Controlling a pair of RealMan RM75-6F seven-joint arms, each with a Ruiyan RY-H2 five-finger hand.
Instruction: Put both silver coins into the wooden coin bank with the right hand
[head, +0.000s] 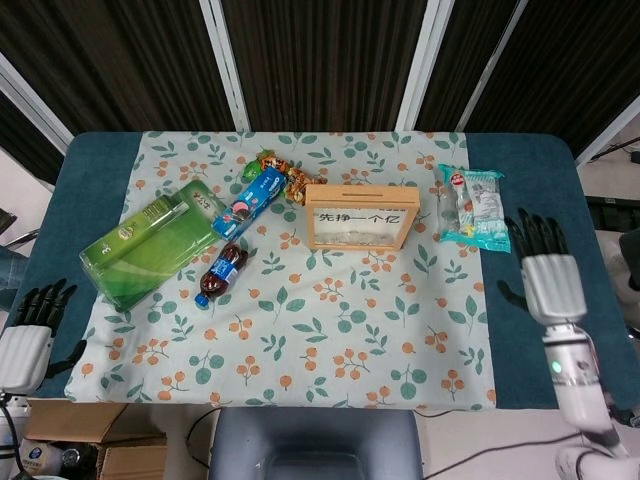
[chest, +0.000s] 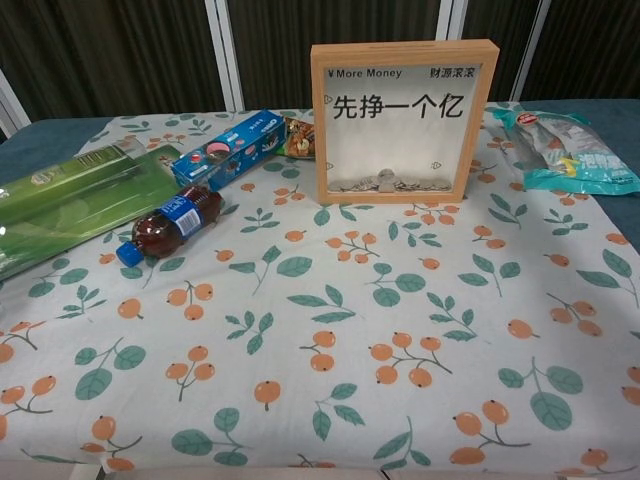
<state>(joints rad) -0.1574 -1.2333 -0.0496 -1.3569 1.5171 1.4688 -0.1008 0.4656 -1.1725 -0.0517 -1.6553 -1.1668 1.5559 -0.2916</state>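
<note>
The wooden coin bank (head: 359, 216) (chest: 404, 120) stands upright at the back middle of the table, a frame with a clear front and black characters. Silver coins (chest: 385, 182) lie in a low heap at its bottom behind the pane. My right hand (head: 548, 274) hovers over the table's right edge, far from the bank, fingers spread and holding nothing. My left hand (head: 28, 328) hangs off the left front corner, fingers apart and empty. No loose coin shows on the cloth. The chest view shows neither hand.
A green packet (head: 150, 243) and a small cola bottle (head: 221, 271) lie at the left. A blue biscuit box (head: 251, 199) and a snack bag (head: 291, 180) lie to the left of the bank. A teal snack pack (head: 475, 205) lies at the right.
</note>
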